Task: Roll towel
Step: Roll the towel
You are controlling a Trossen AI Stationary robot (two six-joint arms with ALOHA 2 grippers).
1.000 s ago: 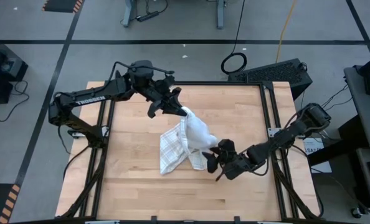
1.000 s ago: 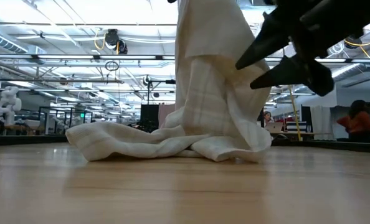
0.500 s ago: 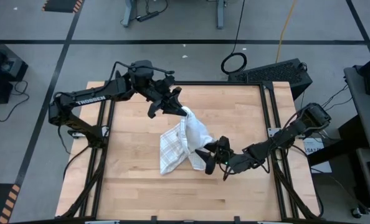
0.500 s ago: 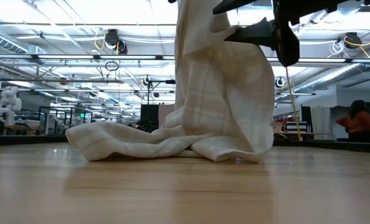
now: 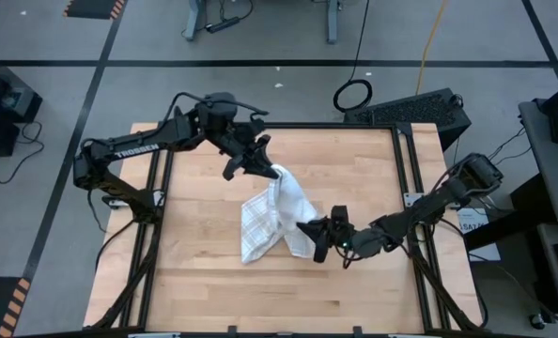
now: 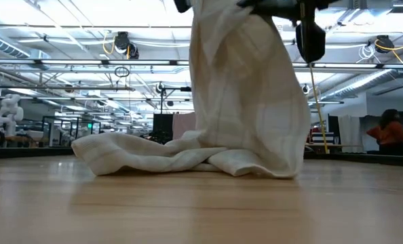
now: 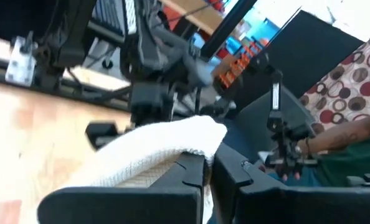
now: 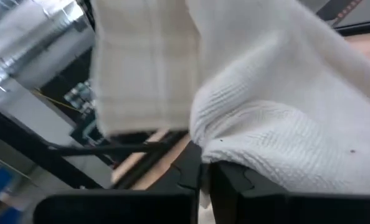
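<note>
The towel [image 5: 281,208], white with a tan-grey check, stands as a tall drape in the middle of the table; its lower part [image 6: 154,152] lies crumpled on the wood. My left gripper [image 5: 271,170] is shut on its top end, raised above the table's middle. Coming from the table's right, my right gripper [image 5: 307,229] is shut on the towel's right near side. In the low view the drape [image 6: 245,88] runs up out of the picture. My left gripper pinches a bunched top end of the towel [image 7: 172,146] between its two shut fingers, from the far left side and slanting down. The cloth hangs below the fingers, with its lower part on the table. My right gripper pinches a fold of the towel [image 8: 260,146] on the drape's right near side between its two shut fingers. It comes nearly level from the table's right. The held fold is lifted off the table; how many layers cannot be seen.
Bare wooden table top [image 5: 204,272] lies around the towel, bounded by a black frame [image 5: 406,188]. People [image 6: 391,132] and equipment show in the room beyond the far edge.
My right gripper has gone toward the table's left and up to the hanging towel and has shut on its right side. That side of the drape now bulges a little farther to the right. The left gripper has kept its hold.
</note>
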